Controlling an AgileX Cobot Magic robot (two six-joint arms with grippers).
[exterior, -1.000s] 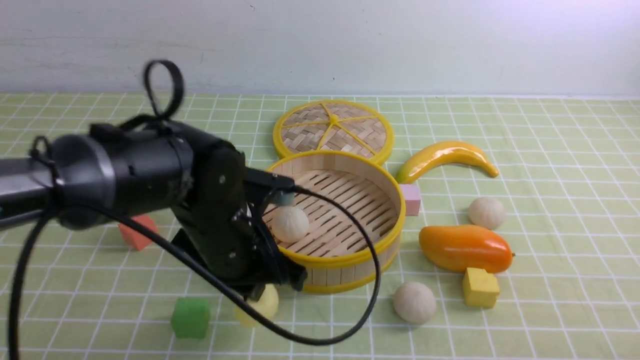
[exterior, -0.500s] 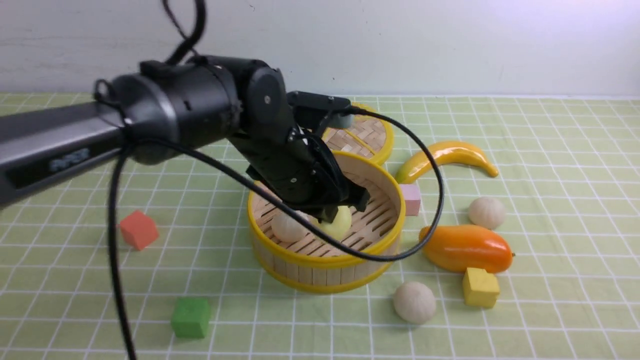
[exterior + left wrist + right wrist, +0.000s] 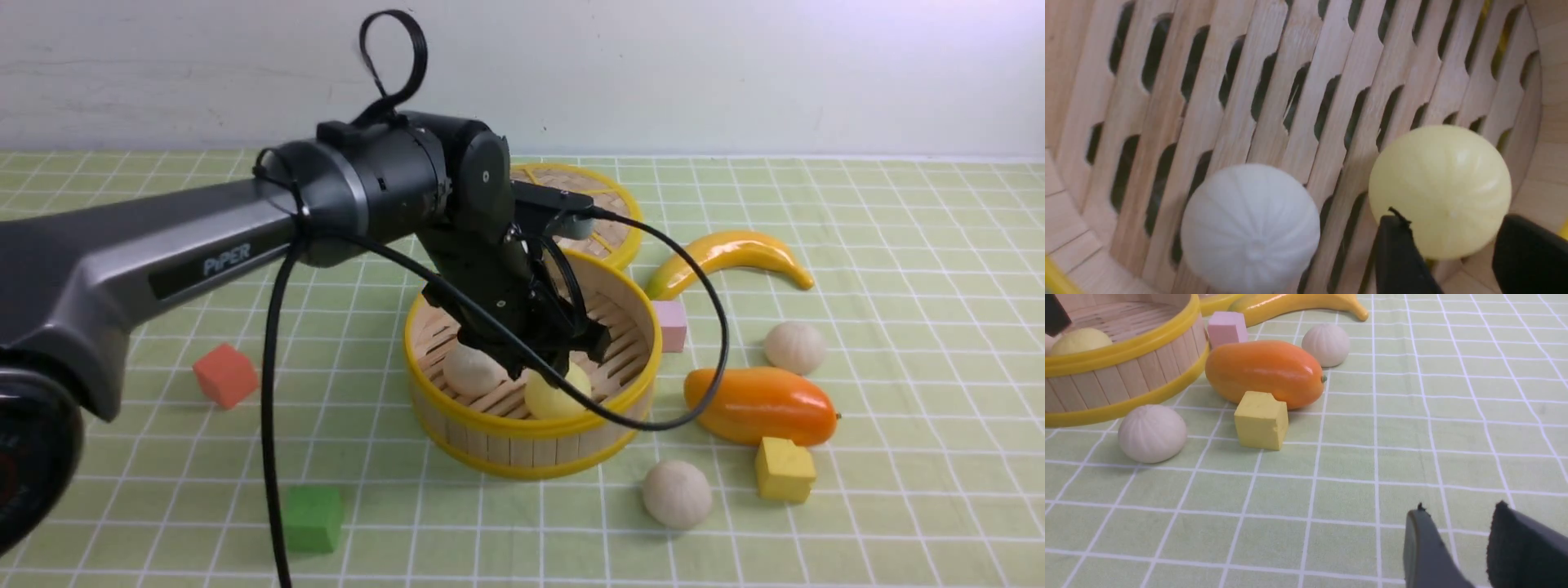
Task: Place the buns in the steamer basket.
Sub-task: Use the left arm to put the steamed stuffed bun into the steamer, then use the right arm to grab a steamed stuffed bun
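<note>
Left gripper [image 3: 559,359]: black fingers spread, gripping nothing, low inside the round bamboo steamer basket [image 3: 522,451], just above the smooth pale yellow bun [image 3: 555,398].
Right gripper [image 3: 1457,524]: fingers apart with nothing between them, low over the green checked tablecloth [image 3: 898,286], well away from the basket.
Writing: "PiPER" in pale letters on the grey left arm [image 3: 222,260].
Basket: upright, slat wall between yellow rims, uncovered.
Basket contents: two buns on the slatted floor. The pale yellow bun lies by the near wall. The pleated off-white bun [image 3: 472,371] sits beside it on the robot's left, not touching.
Buns outside: one off-white bun [image 3: 676,493] on the cloth in front of the basket's right side, and another off-white bun [image 3: 794,347] farther right, behind the glossy orange mango [image 3: 759,406].
Lid: flat woven lid with yellow spokes [image 3: 616,214] lies just behind the basket, partly hidden by the arm.
Loose items: yellow banana [image 3: 727,253], pink cube [image 3: 672,325] beside the basket wall, yellow cube [image 3: 784,469] in front of the mango, red cube [image 3: 225,376], green cube [image 3: 311,518].
</note>
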